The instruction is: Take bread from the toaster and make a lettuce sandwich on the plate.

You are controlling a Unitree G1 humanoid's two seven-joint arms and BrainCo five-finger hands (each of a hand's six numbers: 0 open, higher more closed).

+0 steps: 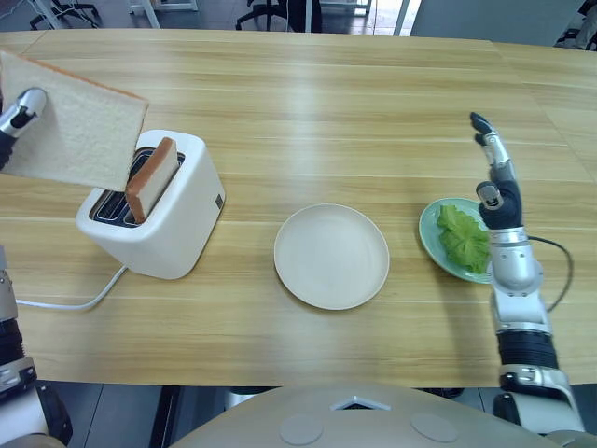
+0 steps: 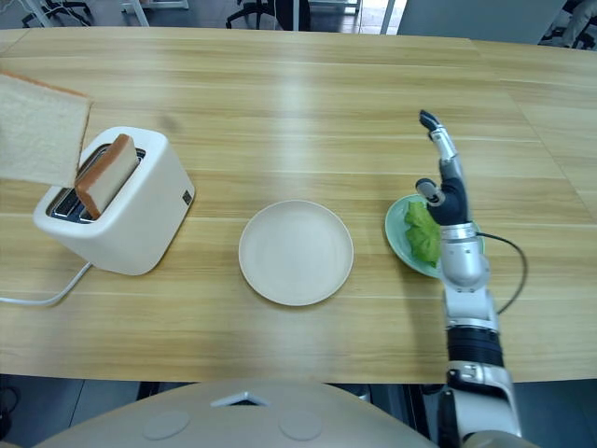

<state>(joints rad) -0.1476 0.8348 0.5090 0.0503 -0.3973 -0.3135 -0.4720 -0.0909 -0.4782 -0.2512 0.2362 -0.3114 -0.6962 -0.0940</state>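
Plate (image 1: 331, 257) between toaster (image 1: 173, 224) and lettuce (image 1: 464, 238); right hand (image 1: 494, 177) by lettuce, fingers (image 1: 487, 135) outstretched; left hand (image 1: 20, 112) fingers tight on bread slice (image 1: 79, 126)

Bare counter (image 1: 326, 112) runs wide behind and around the cream plate (image 1: 331, 256), leaving an open lane between the white toaster (image 1: 177, 224) and the green lettuce dish (image 1: 430, 231). Over the toaster's slots, the bread slice (image 1: 79, 126) gripped by the left robot hand (image 1: 20, 114) overhangs a second slice (image 1: 152, 177) standing in its slot. The right robot hand (image 1: 494, 173), fingers extended, stands at the dish's right edge.
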